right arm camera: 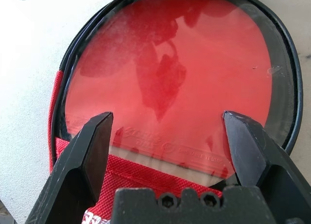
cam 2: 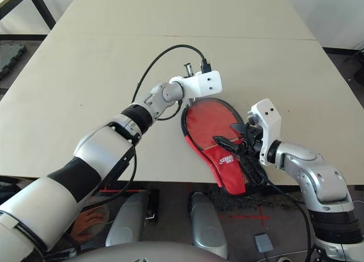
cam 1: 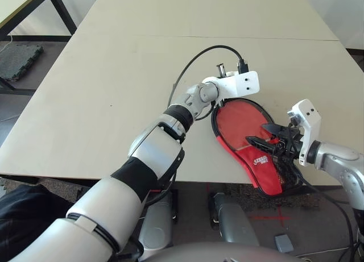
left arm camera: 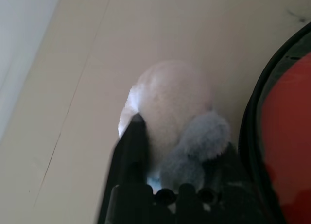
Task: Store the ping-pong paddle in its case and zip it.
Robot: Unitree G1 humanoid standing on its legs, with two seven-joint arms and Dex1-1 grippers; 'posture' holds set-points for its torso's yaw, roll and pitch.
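On the pale wooden table (cam 1: 114, 91), reading from the left, the left gripper (left arm camera: 165, 151) sits at the far rim of the red paddle-shaped fabric case with black trim (cam 1: 267, 168). The fluffy pale pompom zip pull (left arm camera: 170, 102) lies right at its fingers, but whether they pinch it or have let go I cannot tell. Inside the open case rests the round red rubber-faced ping-pong paddle (right arm camera: 180, 73), its blade fully seated (the handle end is tucked under the red flap). Further right, the right gripper (right arm camera: 167, 136) hovers over the case's neck with jaws spread wide, holding nothing. Storing looks done; zipping is the step in hand, and next calls for a firm pinch on the pompom and a pull along the rim while the right steadies the case.
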